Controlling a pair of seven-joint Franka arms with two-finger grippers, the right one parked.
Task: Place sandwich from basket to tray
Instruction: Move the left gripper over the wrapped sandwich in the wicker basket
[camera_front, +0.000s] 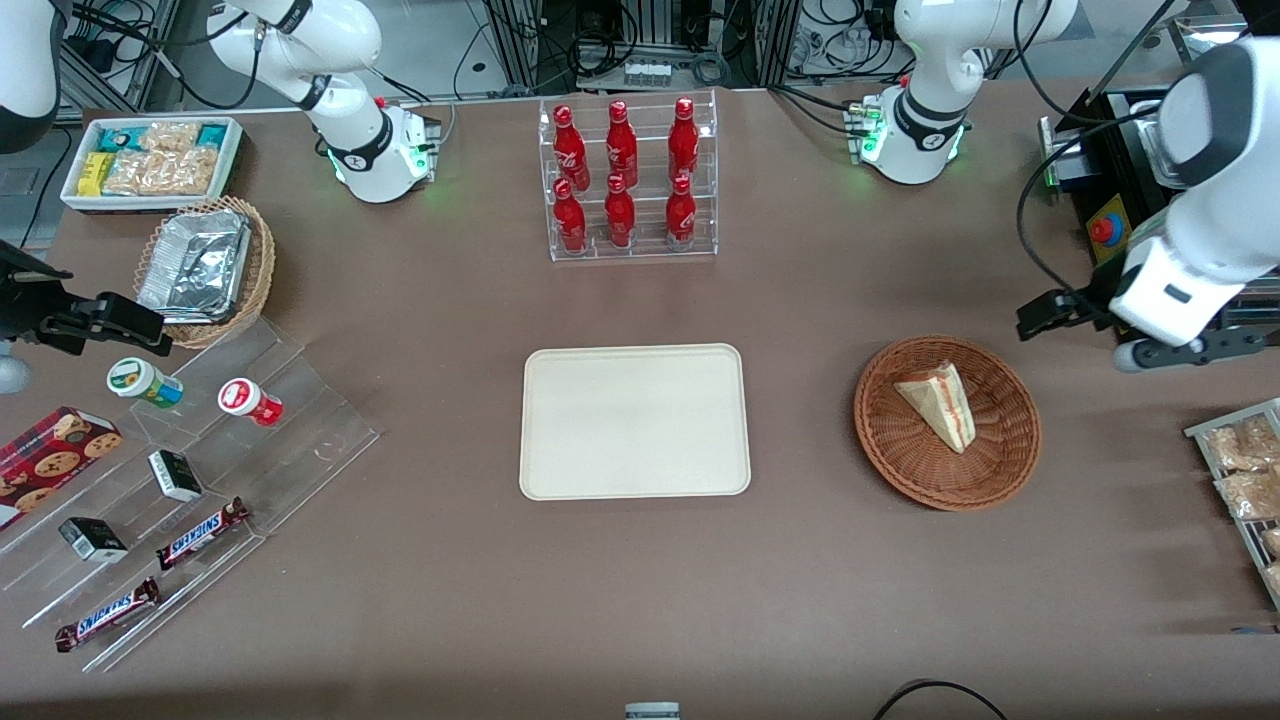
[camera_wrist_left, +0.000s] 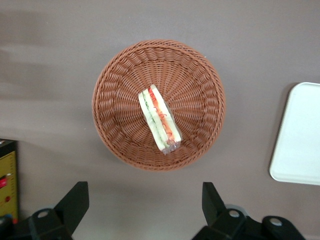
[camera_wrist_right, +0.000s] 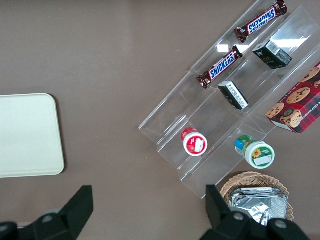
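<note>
I'm hovering the black two-finger gripper (camera_wrist_left: 145, 210), fingers apart, above the table beside the round reddish-brown wicker basket (camera_wrist_left: 200, 75); I should straddle the white-bread triangular sandwich's (camera_wrist_left: 160, 119) flat faces.

Sandwich (camera_front: 938, 402) in basket (camera_front: 1005, 462), tray (camera_front: 634, 483) beside it, pincer (camera_front: 1040, 316) raised near the basket's rim.

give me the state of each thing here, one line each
sandwich: lying in the basket, not gripped
basket: upright on the table, holding only the sandwich
tray: flat on the table, nothing on it
gripper: open, holding nothing, above the table beside the basket
</note>
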